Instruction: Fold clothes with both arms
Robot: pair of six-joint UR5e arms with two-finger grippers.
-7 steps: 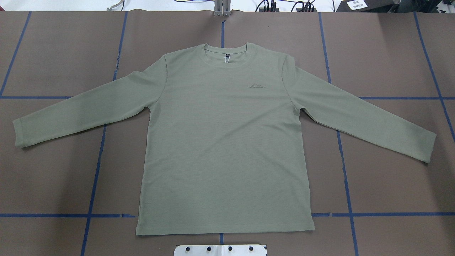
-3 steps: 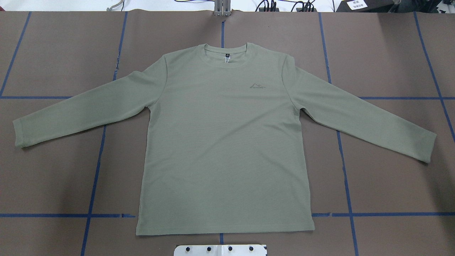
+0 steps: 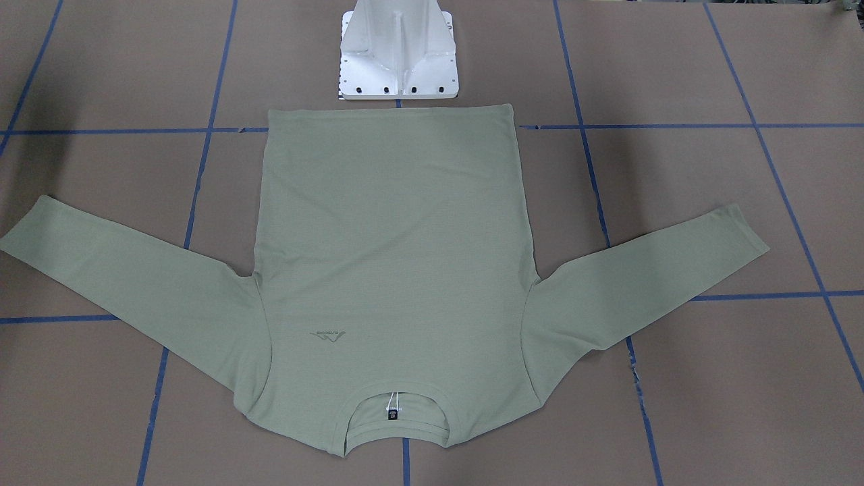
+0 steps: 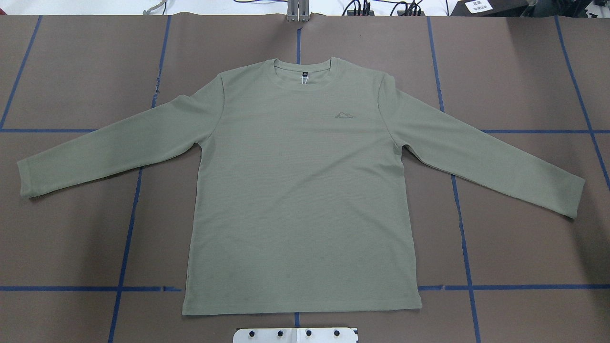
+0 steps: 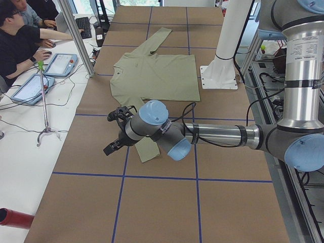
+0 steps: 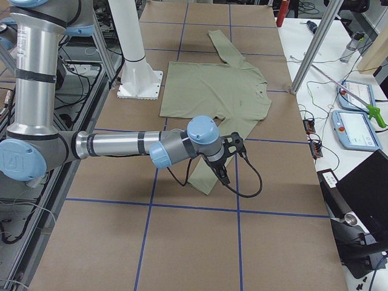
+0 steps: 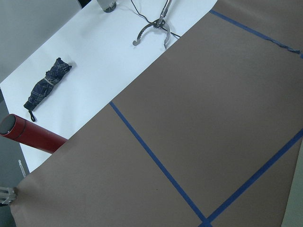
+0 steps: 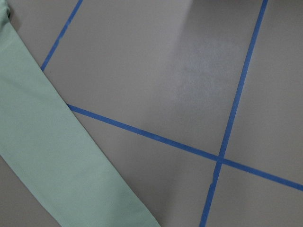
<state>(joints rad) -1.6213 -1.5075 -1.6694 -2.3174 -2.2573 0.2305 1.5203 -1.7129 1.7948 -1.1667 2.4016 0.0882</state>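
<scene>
The shirt (image 4: 300, 190) before me is plain pale sage green; the worktop (image 4: 71, 228) beneath it is brown, gridded with blue tape (image 4: 57, 288).

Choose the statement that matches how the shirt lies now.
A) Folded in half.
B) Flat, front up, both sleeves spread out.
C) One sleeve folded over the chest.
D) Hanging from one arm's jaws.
B: the shirt lies flat with its chest logo facing up and both sleeves stretched to the sides.
</scene>
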